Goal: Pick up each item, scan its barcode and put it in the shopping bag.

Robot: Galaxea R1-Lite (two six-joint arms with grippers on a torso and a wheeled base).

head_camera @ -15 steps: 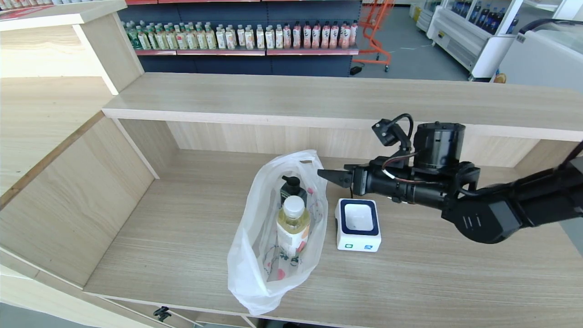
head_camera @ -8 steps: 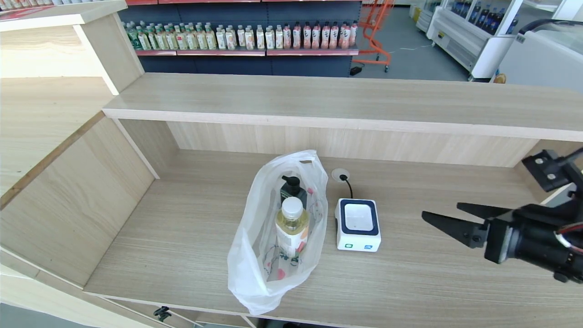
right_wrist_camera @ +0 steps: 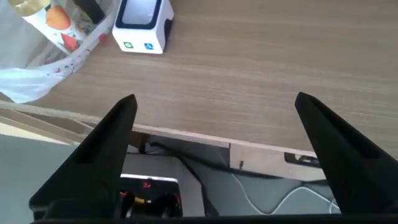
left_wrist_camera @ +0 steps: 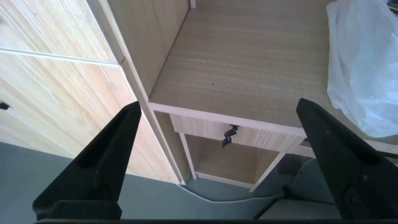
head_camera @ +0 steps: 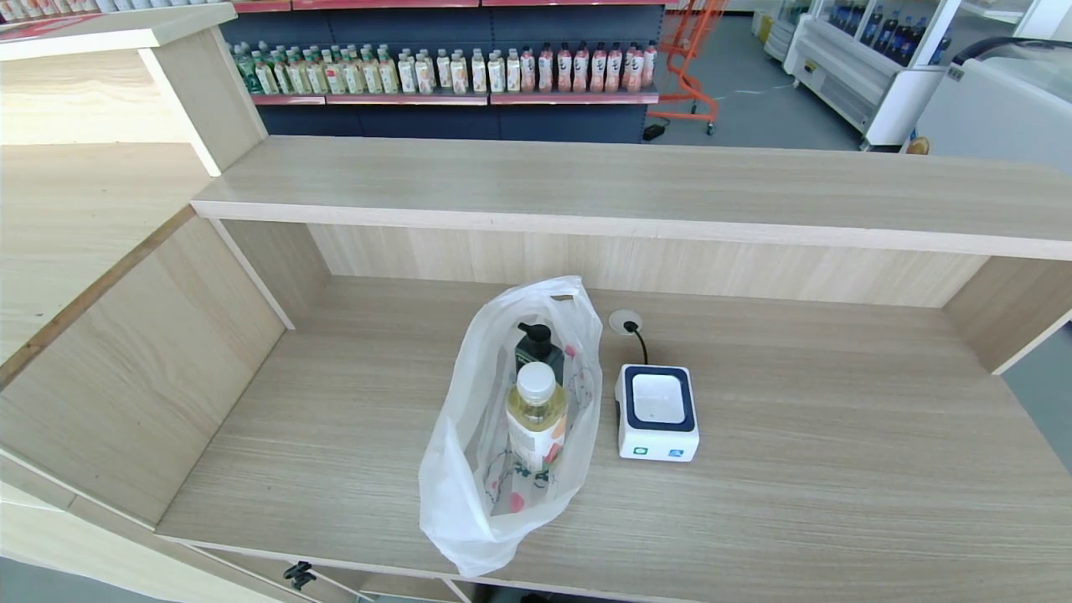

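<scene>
Pale wooden counter (head_camera: 796, 502) up front, with left gripper (left_wrist_camera: 217, 106) and right gripper (right_wrist_camera: 216, 98) off its near edge, both spread wide and empty. Farther in, white shopping bag (head_camera: 452, 494) holding a white-capped drink bottle (head_camera: 536, 410) and black pump bottle (head_camera: 537, 343). Just beside on the right, barcode scanner (head_camera: 657, 410); behind that, cable grommet (head_camera: 626, 321). Beyond the raised ledge, drink shelves (head_camera: 452, 71).

The white scanner (head_camera: 657, 412) sits on the wooden counter (head_camera: 837, 469), window facing up. Just left of the scanner, the shopping bag (head_camera: 448, 494) lies open. Inside it, a yellow drink bottle (head_camera: 537, 419) with a white cap stands level with the scanner, and a dark pump bottle (head_camera: 537, 345) sits farther back. Behind the scanner, a black cable (head_camera: 641, 345) runs to a round grommet (head_camera: 624, 319). Far beyond the scanner, a shop shelf (head_camera: 402, 96) carries rows of bottles
</scene>
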